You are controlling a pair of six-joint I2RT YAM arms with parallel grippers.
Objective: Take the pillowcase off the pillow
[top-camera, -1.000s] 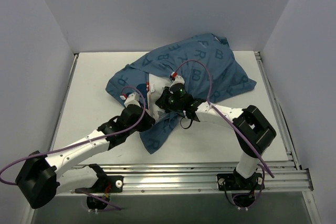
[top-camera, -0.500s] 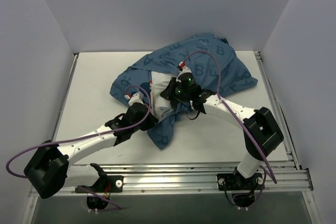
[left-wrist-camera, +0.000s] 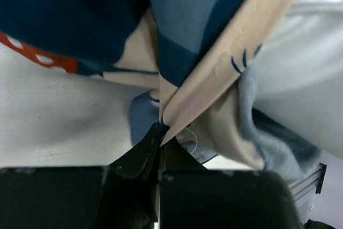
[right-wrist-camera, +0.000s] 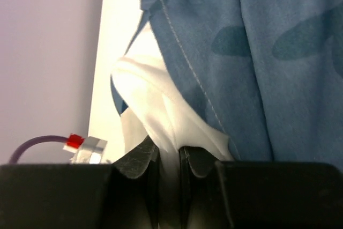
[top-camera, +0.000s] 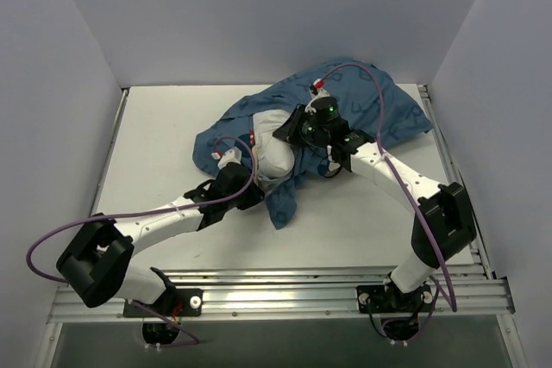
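The dark blue lettered pillowcase (top-camera: 362, 109) lies bunched across the back middle of the table. The white pillow (top-camera: 274, 148) bulges out of its open end near the middle. My left gripper (top-camera: 248, 185) is shut on the pillowcase hem (left-wrist-camera: 214, 73), with blue and tan fabric pinched between its jaws (left-wrist-camera: 159, 132). My right gripper (top-camera: 289, 131) is shut on a fold of the white pillow (right-wrist-camera: 155, 111), with the blue cover (right-wrist-camera: 268, 63) beside it. Most of the pillow is hidden inside the cover.
White walls close in the table (top-camera: 164, 161) on the left, back and right. A metal rail (top-camera: 285, 286) runs along the near edge. Purple cables (top-camera: 362, 75) loop over both arms.
My right gripper has moved back and to the right, pulling the pillow with it. More white pillow shows. The pillowcase has shifted right and back; my left gripper has followed slightly right.
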